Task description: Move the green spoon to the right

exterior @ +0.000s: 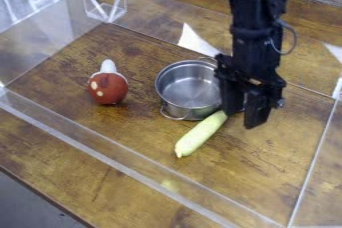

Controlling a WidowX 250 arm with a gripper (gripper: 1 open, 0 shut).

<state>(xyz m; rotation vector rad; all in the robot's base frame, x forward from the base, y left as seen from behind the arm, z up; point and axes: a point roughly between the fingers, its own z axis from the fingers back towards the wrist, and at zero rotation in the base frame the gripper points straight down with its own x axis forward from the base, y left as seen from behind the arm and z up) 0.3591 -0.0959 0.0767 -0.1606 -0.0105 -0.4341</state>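
Your workspace was a brown wooden tabletop (80, 142) fenced in by clear plastic walls (134, 167). The green spoon (201, 133) lay flat on the wood, angled from lower left to upper right, its upper end just below and to the right of the steel pot (193, 87). Off to the left, well apart from both, sat the round red-and-white toy (107, 85). Your gripper (249, 104) pointed straight down, right beside the pot's right edge and just above the spoon's upper end. Its two dark fingers (255, 108) stood apart with a gap showing between them, and nothing was held there. You could not tell whether a fingertip touched the spoon
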